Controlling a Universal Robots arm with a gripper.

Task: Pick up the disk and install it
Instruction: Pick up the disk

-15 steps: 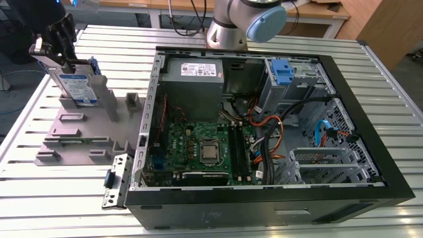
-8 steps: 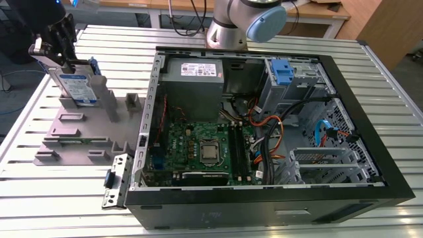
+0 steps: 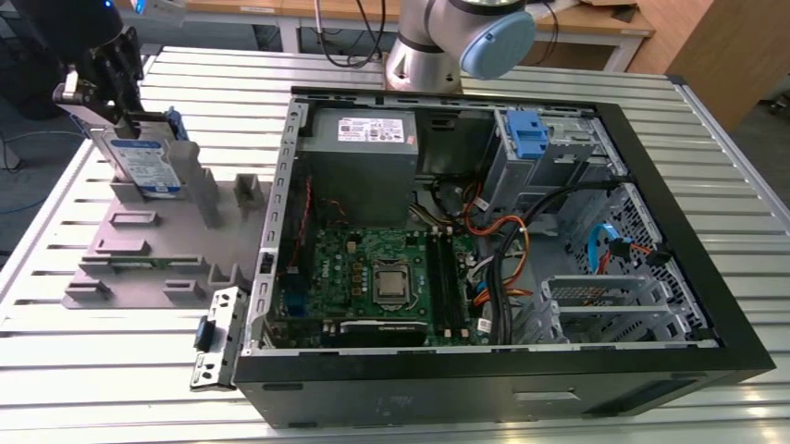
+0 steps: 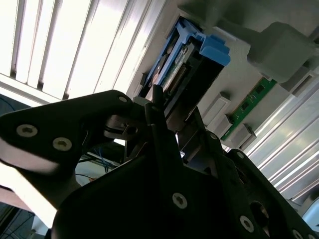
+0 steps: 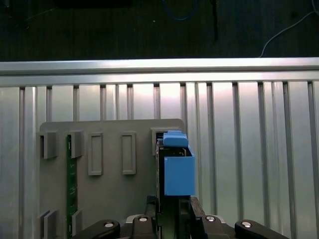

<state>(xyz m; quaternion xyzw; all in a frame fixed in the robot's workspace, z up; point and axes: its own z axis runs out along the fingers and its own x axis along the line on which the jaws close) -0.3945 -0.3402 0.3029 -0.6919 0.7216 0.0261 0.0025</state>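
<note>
My tool [image 3: 124, 118] is clamped on the disk [image 3: 151, 166], upright over the grey holder [image 3: 124, 277] at the exterior view's left; fitting it into the computer case [image 3: 494, 388] remains.

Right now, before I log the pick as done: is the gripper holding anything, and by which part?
The gripper clamps the disk by its upper end, with the disk upright at the grey fixture.

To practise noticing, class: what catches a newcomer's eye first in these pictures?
The open computer case, green motherboard inside, dominates the exterior view's right. On that view's left the gripper sits at the top of the disk, which stands upright in a grey holder on the table.
</note>
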